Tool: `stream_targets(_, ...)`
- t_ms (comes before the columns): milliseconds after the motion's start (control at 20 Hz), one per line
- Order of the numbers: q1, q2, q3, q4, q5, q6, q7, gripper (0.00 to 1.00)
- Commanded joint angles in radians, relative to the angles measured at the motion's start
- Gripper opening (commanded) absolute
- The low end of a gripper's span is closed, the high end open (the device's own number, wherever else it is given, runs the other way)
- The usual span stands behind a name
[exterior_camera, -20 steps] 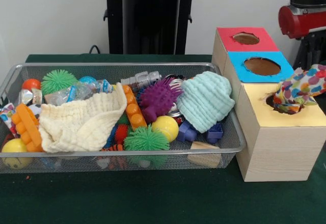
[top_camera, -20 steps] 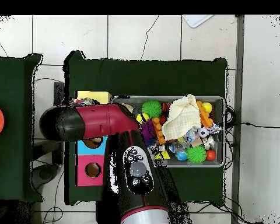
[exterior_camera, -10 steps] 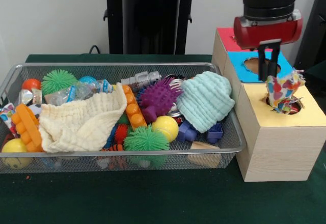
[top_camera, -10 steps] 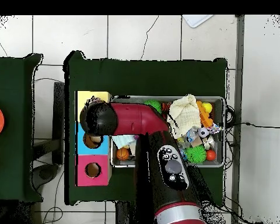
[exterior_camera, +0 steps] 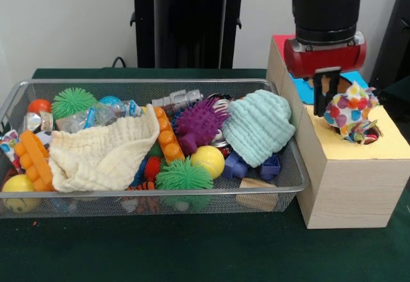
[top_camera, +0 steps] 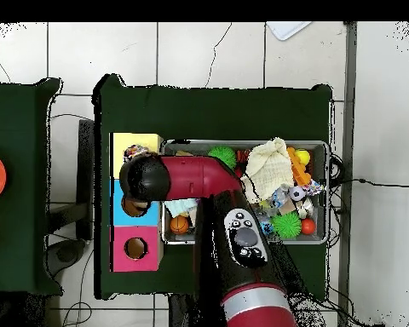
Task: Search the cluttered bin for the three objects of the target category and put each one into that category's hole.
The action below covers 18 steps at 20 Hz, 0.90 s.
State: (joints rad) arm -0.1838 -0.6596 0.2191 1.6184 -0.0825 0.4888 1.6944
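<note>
Clutter is filling the bin (exterior_camera: 19,96) on the left side of the table: an orange brick strip (exterior_camera: 33,160), a cream knit cloth (exterior_camera: 102,157), a green spiky ball (exterior_camera: 182,174), a purple spiky ball (exterior_camera: 197,125) and, at its right end, a mint knit cloth (exterior_camera: 257,128). Looking across all of this, I am seeing a dotted cloth among the toys at the left end, and another could be lying hidden under the bigger cloths.

Moving to the right, the three boxes are standing in a row just beside the bin, red top far, blue top in the middle, yellow-topped box (exterior_camera: 378,142) nearest. The gripper (exterior_camera: 327,96) is hanging over the far edge of the yellow top, with the arm coming down from above. Only a dark finger is showing beside the cloth, so I cannot tell if the claw is spread or pressed together.

A dotted cloth piece (exterior_camera: 349,112) is sitting bunched in the hole (exterior_camera: 366,134), with most of it standing above the rim and just beside the gripper. From above, the arm is covering most of this spot.

In my judgement, this piece is being delivered but is not fully dropped in. How many of the three pieces are already inside the box I cannot say.
</note>
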Motion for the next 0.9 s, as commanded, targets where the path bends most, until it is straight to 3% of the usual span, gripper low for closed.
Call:
stream_targets(50, 0.105, 0.066, -0.018, -0.023, -0.027, -0.052, 0.166, 0.00)
stream_targets(400, 0.134, 0.086, -0.026, -0.029, 0.007, -0.069, 0.170, 0.00)
stream_targets(700, 0.090, 0.047, -0.005, 0.017, 0.007, -0.060, 0.126, 0.00)
stream_targets(900, 0.024, 0.096, -0.006, -0.001, -0.045, -0.097, 0.058, 0.00)
